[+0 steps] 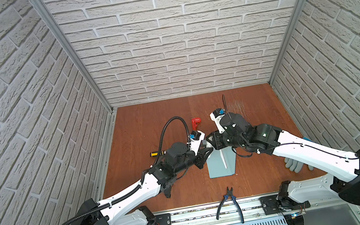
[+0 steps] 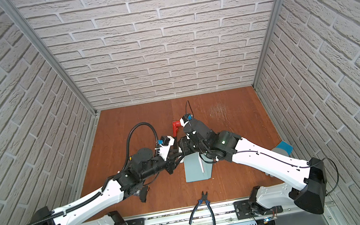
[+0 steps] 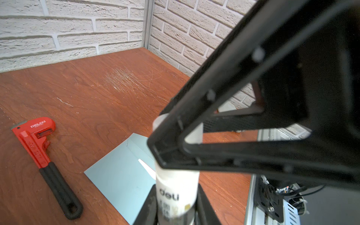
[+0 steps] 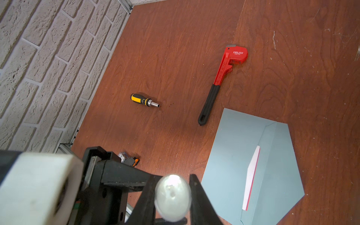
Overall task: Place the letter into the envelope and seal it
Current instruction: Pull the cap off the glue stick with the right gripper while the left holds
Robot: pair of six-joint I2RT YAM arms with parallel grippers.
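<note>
My left pincer (image 3: 176, 204) and right pincer (image 4: 172, 194) both pinching glue stick (image 3: 176, 187), envelope (image 1: 218, 166) at their six o'clock, letter (image 4: 252, 175) edge running twelve-to-six

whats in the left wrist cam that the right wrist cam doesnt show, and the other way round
Only the left wrist view: the side of the glue stick, with its "deli" label readable.
Only the right wrist view: the yellow and black screwdriver, the glue stick seen end-on as a round white face, and the red edge of the letter.
Both: the red wrench lying on the table, the envelope with a white sliver of the letter showing, and the glue stick itself.
</note>
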